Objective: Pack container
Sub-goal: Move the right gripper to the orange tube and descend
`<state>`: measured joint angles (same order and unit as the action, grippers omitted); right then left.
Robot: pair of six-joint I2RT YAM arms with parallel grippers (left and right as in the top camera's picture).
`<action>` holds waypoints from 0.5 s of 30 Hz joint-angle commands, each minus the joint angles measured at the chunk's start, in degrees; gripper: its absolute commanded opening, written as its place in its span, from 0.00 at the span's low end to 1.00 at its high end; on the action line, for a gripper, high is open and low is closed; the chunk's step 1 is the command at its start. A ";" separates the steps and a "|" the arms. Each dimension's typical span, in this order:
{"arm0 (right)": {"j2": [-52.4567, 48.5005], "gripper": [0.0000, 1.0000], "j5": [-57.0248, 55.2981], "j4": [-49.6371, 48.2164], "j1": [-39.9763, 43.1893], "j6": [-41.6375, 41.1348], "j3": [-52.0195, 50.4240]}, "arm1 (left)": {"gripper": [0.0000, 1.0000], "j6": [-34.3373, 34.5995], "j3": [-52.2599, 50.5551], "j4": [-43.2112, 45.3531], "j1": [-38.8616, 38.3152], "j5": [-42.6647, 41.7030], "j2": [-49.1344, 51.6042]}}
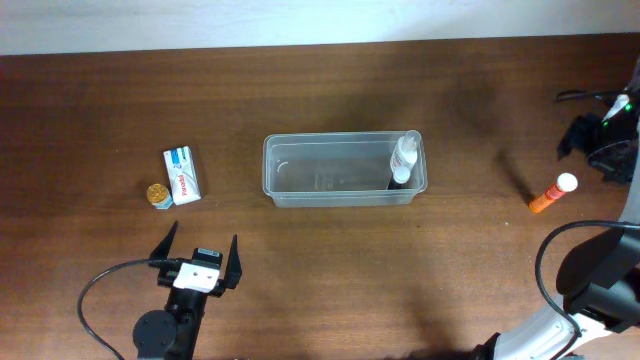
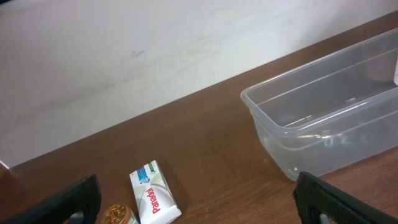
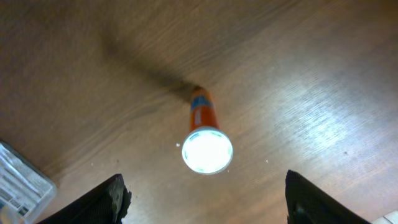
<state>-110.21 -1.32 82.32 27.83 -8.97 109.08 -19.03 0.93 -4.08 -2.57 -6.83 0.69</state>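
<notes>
Right hand gapes near orange tube, container well apart.

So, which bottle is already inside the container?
The white bottle, at the container's right end. The orange bottle with the white cap is out on the table.

Robot test bench in a plain, lab-like room.

A bare, dark wood-grain worktop stands against a blank white wall. The left tool, black with two fingers, sits at the near edge on an arm trailing a black cable. Only a few small things lie on the wood: a clear plastic container, a medicine box with a small gold-lidded jar beside it, and an orange tube.
</notes>
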 commanded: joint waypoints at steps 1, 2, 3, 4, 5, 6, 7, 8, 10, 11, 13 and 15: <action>0.13 0.73 1.38 -2.14 0.09 1.27 -3.63 | 0.99 0.33 -0.44 0.11 0.28 0.42 -0.39; 0.13 0.73 1.38 -2.86 0.09 1.27 -4.55 | 0.99 0.33 -0.44 0.11 0.28 0.42 -0.39; 0.13 0.73 1.40 -3.89 0.09 1.27 -5.79 | 1.00 0.33 -0.44 0.11 0.28 0.42 -0.39; 0.13 0.73 1.42 -4.61 0.09 1.27 -6.75 | 0.99 0.33 -0.44 0.11 0.28 0.42 -0.39; 0.13 0.73 1.42 -5.35 0.09 1.27 -7.82 | 1.00 0.33 -0.44 0.11 0.28 0.42 -0.39; 0.13 0.72 1.40 -6.03 0.09 1.27 -8.74 | 0.99 0.33 -0.44 0.11 0.28 0.42 -0.39; 0.13 0.73 1.40 -6.82 0.11 1.27 -9.79 | 0.99 0.33 -0.44 0.11 0.28 0.42 -0.39; 0.13 0.72 1.40 -7.50 0.09 1.27 -10.62 | 0.99 0.33 -0.44 0.11 0.28 0.42 -0.39; 0.13 0.72 1.40 -8.98 0.11 1.27 -12.20 | 0.99 0.33 -0.44 0.11 0.28 0.42 -0.39; 0.13 0.72 1.40 -9.64 0.11 1.27 -12.74 | 0.99 0.33 -0.44 0.11 0.28 0.42 -0.39; 0.13 0.72 1.38 -10.93 0.09 1.27 -13.64 | 0.99 0.33 -0.44 0.11 0.28 0.42 -0.39; 0.13 0.72 1.36 -11.74 0.11 1.29 -14.05 | 0.99 0.33 -0.44 0.11 0.28 0.42 -0.39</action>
<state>-110.21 -0.30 71.35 27.83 -8.08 95.90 -19.03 0.93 -4.08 -2.57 -6.83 0.69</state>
